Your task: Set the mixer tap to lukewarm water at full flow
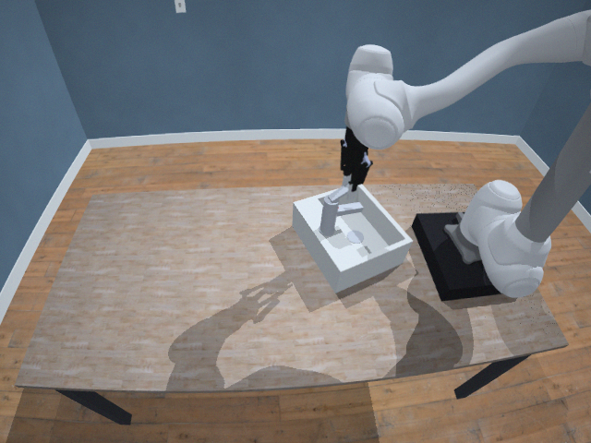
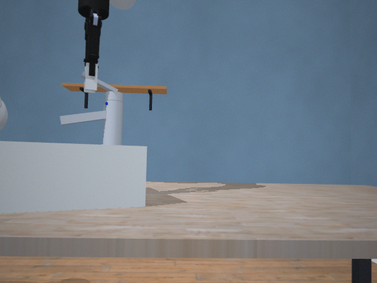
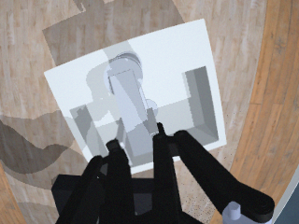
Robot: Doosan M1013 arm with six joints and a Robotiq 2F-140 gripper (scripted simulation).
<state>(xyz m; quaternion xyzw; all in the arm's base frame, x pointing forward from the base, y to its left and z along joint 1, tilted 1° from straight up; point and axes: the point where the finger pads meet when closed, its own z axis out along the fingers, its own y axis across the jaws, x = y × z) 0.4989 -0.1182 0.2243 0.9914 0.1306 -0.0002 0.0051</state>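
Observation:
A grey mixer tap [image 1: 329, 218] [image 2: 112, 121] stands on the rim of a white basin [image 1: 367, 259] [image 2: 73, 176] [image 3: 187, 44], and its spout [image 1: 352, 208] [image 2: 82, 117] reaches out over the bowl. The lever [image 1: 338, 193] [image 2: 103, 85] [image 3: 129, 105] slopes up from the tap's top, on roughly the same side as the spout. A blue dot [image 2: 106, 103] marks the tap body; no red dot shows. My gripper [image 1: 353, 185] [image 2: 91, 76] [image 3: 139, 121] comes down from above and is shut on the lever's raised outer end.
The basin sits on a wooden table [image 1: 166, 267] [image 2: 243, 213], right of centre. The arm's black base plate [image 1: 441, 262] lies just right of the basin. In the exterior view a wooden shelf [image 2: 136, 89] on the far wall shows behind the tap.

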